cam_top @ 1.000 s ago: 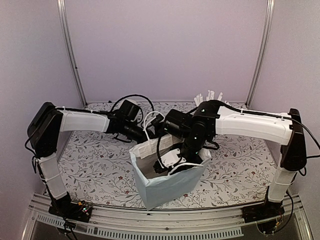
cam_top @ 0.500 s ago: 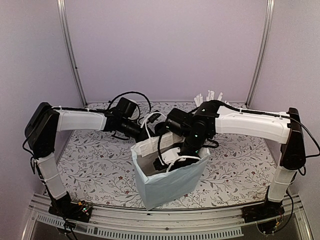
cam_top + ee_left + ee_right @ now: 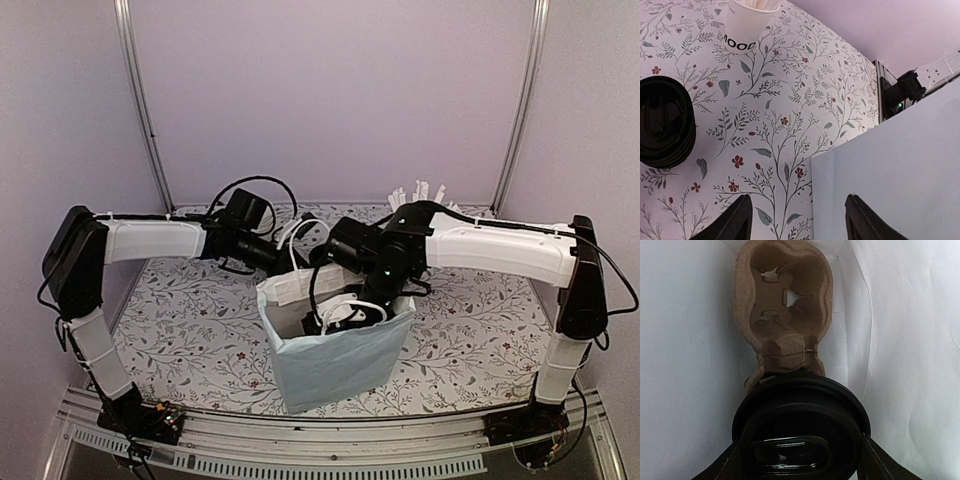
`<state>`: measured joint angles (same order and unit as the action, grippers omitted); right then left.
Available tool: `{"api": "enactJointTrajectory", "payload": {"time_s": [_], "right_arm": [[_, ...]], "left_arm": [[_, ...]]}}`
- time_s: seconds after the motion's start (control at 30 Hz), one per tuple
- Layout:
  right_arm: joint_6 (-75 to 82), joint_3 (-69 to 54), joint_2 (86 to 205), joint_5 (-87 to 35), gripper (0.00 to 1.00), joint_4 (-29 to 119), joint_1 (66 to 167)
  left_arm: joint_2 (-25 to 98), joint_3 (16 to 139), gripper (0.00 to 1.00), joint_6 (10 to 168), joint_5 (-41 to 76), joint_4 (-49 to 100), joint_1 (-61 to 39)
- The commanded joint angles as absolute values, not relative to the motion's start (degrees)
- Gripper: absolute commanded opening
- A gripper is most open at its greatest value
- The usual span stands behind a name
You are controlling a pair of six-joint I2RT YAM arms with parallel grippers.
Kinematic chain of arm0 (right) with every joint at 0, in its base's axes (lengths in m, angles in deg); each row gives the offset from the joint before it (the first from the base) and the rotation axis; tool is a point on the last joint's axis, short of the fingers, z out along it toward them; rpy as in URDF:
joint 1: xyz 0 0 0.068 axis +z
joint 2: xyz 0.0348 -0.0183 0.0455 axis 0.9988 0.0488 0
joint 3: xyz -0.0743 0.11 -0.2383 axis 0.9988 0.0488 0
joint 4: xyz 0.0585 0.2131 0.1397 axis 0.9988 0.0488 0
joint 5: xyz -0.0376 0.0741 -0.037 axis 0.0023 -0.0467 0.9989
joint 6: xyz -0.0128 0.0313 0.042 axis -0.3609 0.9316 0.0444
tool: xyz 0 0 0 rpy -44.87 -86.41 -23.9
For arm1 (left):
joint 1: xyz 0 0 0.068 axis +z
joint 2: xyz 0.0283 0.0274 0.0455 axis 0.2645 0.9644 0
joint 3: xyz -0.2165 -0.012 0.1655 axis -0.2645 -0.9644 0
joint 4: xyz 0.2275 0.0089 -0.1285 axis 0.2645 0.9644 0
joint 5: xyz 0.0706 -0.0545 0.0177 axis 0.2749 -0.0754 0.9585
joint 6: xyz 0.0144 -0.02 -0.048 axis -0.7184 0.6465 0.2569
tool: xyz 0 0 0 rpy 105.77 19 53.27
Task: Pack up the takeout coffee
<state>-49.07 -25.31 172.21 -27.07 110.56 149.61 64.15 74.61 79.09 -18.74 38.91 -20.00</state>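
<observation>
1. On the table, a cloth with little leaves and red flowers covered the top.
2. A white paper bag stood upright near the front edge, with its mouth open.
3. The right arm bent down into the bag from above. The left arm reached to the bag's back left rim.
4. A brown cardboard cup tray lay at the bottom of the bag. Its far pocket had nothing in it.
5. The takeout coffee was inside the bag, at the near end of the tray. Only its round lid showed. The lid was black and shiny, with a long oval bump on top. The cup's wall was hidden under it.
6. The right gripper pinched the coffee, with one finger on each side of the lid.
7. The left gripper had its fingers spread apart and held nothing. The bag's wall was just behind them.
8. A stack of black lids lay on the cloth.
9. A white cup with black letters stood farther back.
</observation>
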Motion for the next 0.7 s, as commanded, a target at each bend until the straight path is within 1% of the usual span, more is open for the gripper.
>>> {"api": "enactJointTrajectory", "payload": {"time_s": [0.0, 0.2, 0.33, 0.5, 0.6, 0.67], "right_arm": [[-45.7, -18.02, 179.24, -12.48, 0.35, 107.87, 150.46], [-44.94, -14.02, 178.14, -8.01, 0.35, 104.35, 150.49], [-48.61, -10.92, 176.13, -5.42, 0.35, 100.82, 150.44], [-51.14, -14.08, 175.5, -11.94, 0.37, 102.72, 150.22], [-51.15, -15.05, 175.75, -12.52, 0.42, 102.68, 150.22], [-50.73, -15.68, 176.52, -12.4, 0.43, 102.75, 150.22]], "left_arm": [[62.52, 75.39, 0.66, 78.01, -18.5, 39.15, -19.13], [62.5, 75.43, 0.66, 78.01, -18.43, 39.16, -18.94], [62.4, 75.43, 0.66, 78.01, -18.12, 39.16, -18.78], [62.14, 75.34, 0.66, 77.86, -17.8, 39.16, -18.77], [61.83, 75.25, 0.66, 77.76, -17.49, 39.11, -18.69], [61.56, 75.17, 0.66, 77.92, -17.26, 38.93, -18.68]]}}
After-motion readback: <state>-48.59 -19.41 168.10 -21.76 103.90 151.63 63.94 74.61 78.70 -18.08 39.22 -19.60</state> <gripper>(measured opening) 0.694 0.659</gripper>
